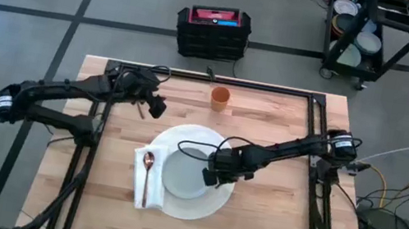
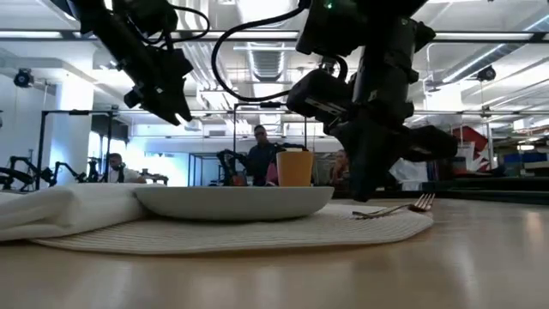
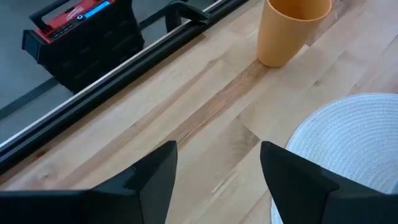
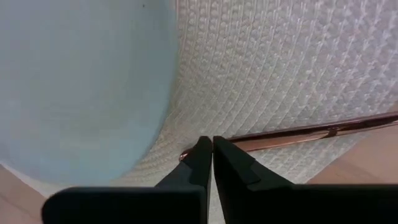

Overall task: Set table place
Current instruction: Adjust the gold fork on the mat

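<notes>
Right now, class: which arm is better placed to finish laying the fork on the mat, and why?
Right. The right gripper is down at the fork on the mat beside the plate; the left gripper hovers near the cup.

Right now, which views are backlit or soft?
Low view: bright room behind, both arms near-silhouettes, foreground table blurred. Right wrist view: right gripper fingers soft, fork a smeared streak on the mat. High view: evenly lit.

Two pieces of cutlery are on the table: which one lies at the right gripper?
The copper-coloured fork, on the round white woven mat beside the pale grey-green plate, at the right gripper. The copper spoon lies on the white napkin across the plate.
</notes>
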Robot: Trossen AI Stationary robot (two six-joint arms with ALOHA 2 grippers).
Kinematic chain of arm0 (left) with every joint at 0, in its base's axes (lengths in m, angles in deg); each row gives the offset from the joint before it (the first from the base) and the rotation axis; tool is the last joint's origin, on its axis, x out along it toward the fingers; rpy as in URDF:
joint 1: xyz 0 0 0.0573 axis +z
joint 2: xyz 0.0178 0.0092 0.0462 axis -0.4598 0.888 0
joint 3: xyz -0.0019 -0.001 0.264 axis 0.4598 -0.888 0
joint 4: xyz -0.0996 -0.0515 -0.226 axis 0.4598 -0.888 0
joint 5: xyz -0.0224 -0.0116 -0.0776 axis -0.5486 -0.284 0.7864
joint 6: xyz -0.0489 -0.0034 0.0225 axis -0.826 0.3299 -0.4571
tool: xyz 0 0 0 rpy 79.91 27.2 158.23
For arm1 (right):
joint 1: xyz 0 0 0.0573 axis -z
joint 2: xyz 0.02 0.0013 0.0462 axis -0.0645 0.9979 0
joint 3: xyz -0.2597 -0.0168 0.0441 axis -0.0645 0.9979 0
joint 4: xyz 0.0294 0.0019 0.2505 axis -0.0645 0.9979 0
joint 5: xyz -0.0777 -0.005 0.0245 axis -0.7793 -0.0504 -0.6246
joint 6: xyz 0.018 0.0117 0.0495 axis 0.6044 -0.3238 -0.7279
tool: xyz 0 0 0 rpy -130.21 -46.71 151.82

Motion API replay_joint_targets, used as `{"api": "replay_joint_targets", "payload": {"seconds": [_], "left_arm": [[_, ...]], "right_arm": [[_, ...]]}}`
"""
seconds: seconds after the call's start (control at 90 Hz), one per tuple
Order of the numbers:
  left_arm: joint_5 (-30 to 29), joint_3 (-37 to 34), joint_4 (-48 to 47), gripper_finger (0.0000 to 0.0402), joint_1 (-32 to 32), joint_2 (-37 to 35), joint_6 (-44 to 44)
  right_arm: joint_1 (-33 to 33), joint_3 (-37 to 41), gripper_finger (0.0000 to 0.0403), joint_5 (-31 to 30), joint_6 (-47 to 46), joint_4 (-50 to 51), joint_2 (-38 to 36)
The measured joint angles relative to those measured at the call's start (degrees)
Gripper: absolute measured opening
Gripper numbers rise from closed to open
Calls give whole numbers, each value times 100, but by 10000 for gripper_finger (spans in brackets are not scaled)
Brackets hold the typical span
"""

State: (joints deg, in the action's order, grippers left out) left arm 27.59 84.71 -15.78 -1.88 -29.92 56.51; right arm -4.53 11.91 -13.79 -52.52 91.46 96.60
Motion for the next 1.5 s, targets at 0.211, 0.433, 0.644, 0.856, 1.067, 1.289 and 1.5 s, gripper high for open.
{"api": "replay_joint_targets", "payload": {"seconds": [0.211,0.433,0.644,0.856,1.067,1.289,1.5], "left_arm": [[-1,0,2,217,0,0,0],[-1,0,2,217,0,0,0],[-1,0,1,217,0,0,0],[-1,0,2,217,0,0,0],[-1,0,2,217,0,0,0],[-2,0,2,217,0,0,17],[-124,0,2,217,0,0,20]], "right_arm": [[0,2,0,0,2,2,8],[-2,2,0,2,4,0,8],[-16,11,0,10,3,-2,8],[-78,102,0,53,-152,14,8],[-91,114,0,82,-152,13,8],[-212,114,0,309,-104,46,8],[-315,116,0,346,-174,66,8]]}}
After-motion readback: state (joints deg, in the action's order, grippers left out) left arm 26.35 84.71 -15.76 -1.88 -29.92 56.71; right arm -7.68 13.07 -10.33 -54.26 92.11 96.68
